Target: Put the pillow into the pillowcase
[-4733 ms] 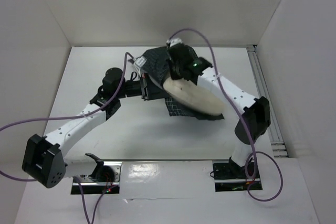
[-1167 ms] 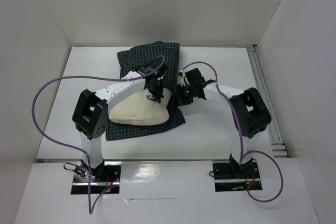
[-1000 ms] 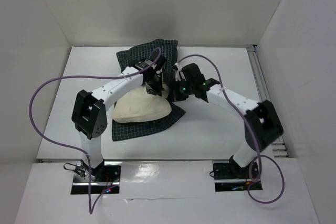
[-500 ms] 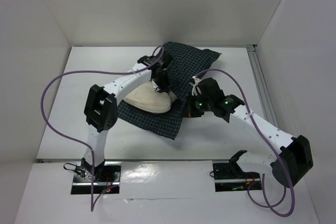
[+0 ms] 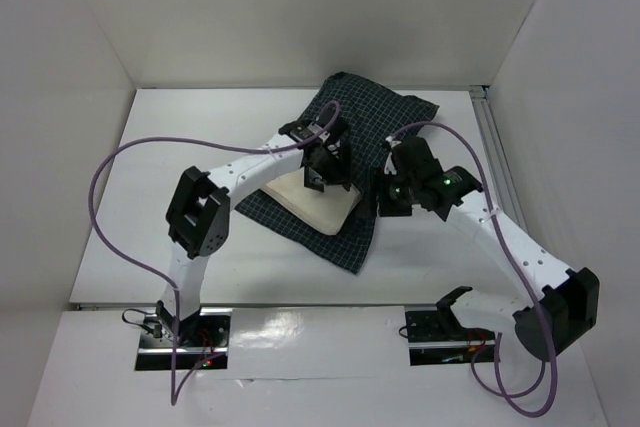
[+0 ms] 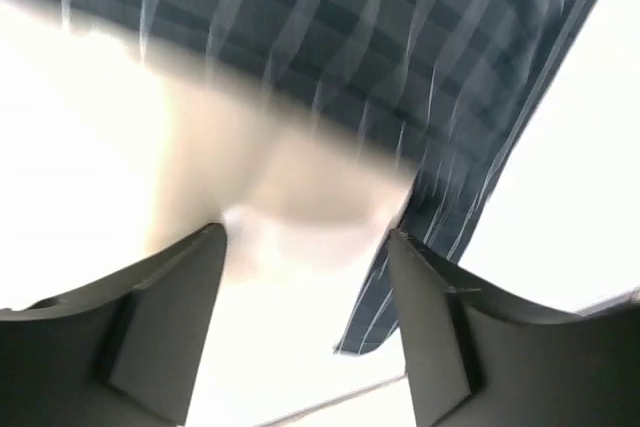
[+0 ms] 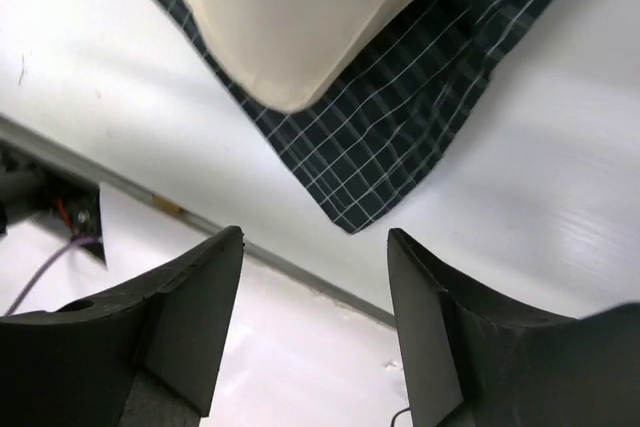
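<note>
The pillowcase [image 5: 385, 119], dark with a fine white check, lies spread across the middle of the table. The cream pillow [image 5: 312, 203] rests on its near part, one corner pointing toward the near edge; its far end is hidden under my left gripper [image 5: 325, 165]. That gripper hangs open just above the pillow [image 6: 130, 137], with checked pillowcase [image 6: 400, 37] beyond and nothing between the fingers. My right gripper [image 5: 386, 197] stands open over the pillowcase's right edge. Its wrist view shows the pillow [image 7: 300, 17] on the pillowcase [image 7: 390, 137], and bare table between the jaws of the gripper [image 7: 315, 234].
A metal rail [image 5: 497, 177] runs along the table's right side. White walls close in the left, back and right. Purple cables [image 5: 110, 187] loop beside the left arm. The arms' base plates [image 5: 185, 332] sit at the near edge.
Both grippers, shut over a second ago, now stand open and have let go of the fabric. The pillow and pillowcase have shifted right and settled flat.
</note>
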Tool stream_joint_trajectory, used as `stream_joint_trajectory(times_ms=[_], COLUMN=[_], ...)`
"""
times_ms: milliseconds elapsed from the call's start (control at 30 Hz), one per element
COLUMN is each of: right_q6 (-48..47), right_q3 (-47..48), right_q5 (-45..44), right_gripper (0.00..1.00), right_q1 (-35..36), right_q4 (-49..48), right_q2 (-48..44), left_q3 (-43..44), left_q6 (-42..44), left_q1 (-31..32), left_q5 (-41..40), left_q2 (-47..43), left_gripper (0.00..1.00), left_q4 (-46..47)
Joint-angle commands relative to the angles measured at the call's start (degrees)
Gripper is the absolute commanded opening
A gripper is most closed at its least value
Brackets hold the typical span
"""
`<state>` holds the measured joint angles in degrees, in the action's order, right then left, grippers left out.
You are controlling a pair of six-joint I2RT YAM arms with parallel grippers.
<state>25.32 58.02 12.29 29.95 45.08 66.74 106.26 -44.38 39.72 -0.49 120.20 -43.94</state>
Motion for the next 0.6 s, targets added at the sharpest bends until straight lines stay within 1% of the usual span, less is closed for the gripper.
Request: stream_joint_trajectory(times_ms=[0, 33, 67, 100, 133, 167, 200, 233, 267, 300, 333, 367, 400, 433, 467, 533, 567], right_q6=[-1.2, -1.8, -1.8, -1.8, -1.8, -1.8, -1.8, -1.8, -1.2, -0.5, -0.5, -0.5, -0.5, -0.5, -0.5, -1.1, -2.0], right_q3=[7.2, 8.1, 8.7, 9.6, 9.6, 10.2, 10.7, 11.9, 12.7, 13.9, 16.9, 18.6, 20.2, 23.1, 24.5, 29.1, 30.4], right_q5=[-4.7, -5.6, -6.5, -7.0, -7.5, -7.0, -6.5, -6.5, -6.5, -8.1, -11.2, -13.0, -14.6, -17.0, -18.4, -23.3, -24.8], right_gripper=[0.67, 0.67, 0.65, 0.63, 0.61, 0.6, 0.6, 0.6, 0.6, 0.64, 0.77, 0.83, 0.87, 0.9, 0.9, 0.9, 0.9], right_q1=[-1.5, -1.5, -1.5, -1.5, -1.5, -1.5, -1.5, 0.6, 2.3, 4.4, 8.8, 11.0, 12.9, 15.6, 16.7, 18.3, 19.3], right_q4=[4.6, 4.6, 4.6, 3.4, 2.4, -0.1, -1.3, -2.6, -4.9, -5.9, -6.6, -7.5, -8.4, -9.3, -10.8, -11.3, -11.9], right_q2=[-1.0, 0.2, 0.8, 1.3, 2.6, 3.6, 4.8, 6.2, 9.2, 10.9, 13.0, 17.4, 19.7, 22.2, 27.3, 32.5, 37.4], left_q3=[-4.6, -6.0, -8.3, -9.6, -11.1, -12.8, -16.1, -17.4, -18.2, -19.7, -20.5, -21.3, -22.0, -23.3, -23.3, -23.9, -24.5], left_q6=[6.6, 8.8, 8.9, 10.0, 10.6, 10.6, 11.2, 11.2, 11.2, 11.2, 11.2, 11.2, 11.2, 11.2, 11.2, 11.2, 11.2], left_q1=[0.4, 0.4, 0.4, -0.2, -1.7, -2.7, -3.9, -7.5, -9.6, -11.6, -15.3, -17.1, -18.8, -22.2, -23.9, -26.7, -28.9], left_q5=[1.1, 0.5, -0.6, -1.1, -2.6, -3.9, -4.9, -5.0, -5.0, -4.2, -4.2, -2.8, -2.8, -1.6, -0.1, 1.5, 3.5], left_q2=[-10.5, -12.4, -14.4, -17.9, -19.6, -21.3, -22.7, -24.6, -25.1, -25.8, -27.5, -28.4, -29.3, -30.2, -31.4, -32.1, -32.1], left_gripper=[0.8, 0.82, 0.82, 0.75, 0.65, 0.49, 0.45, 0.42, 0.42, 0.46, 0.5, 0.55, 0.59, 0.65, 0.67, 0.67, 0.67], left_q4=[-4.1, -4.8, -5.9, -6.8, -6.8, -6.8, -6.0, -6.0, -5.5, -5.5, -5.5, -4.8, -4.1, -3.5, -3.5, -3.5, -2.9])
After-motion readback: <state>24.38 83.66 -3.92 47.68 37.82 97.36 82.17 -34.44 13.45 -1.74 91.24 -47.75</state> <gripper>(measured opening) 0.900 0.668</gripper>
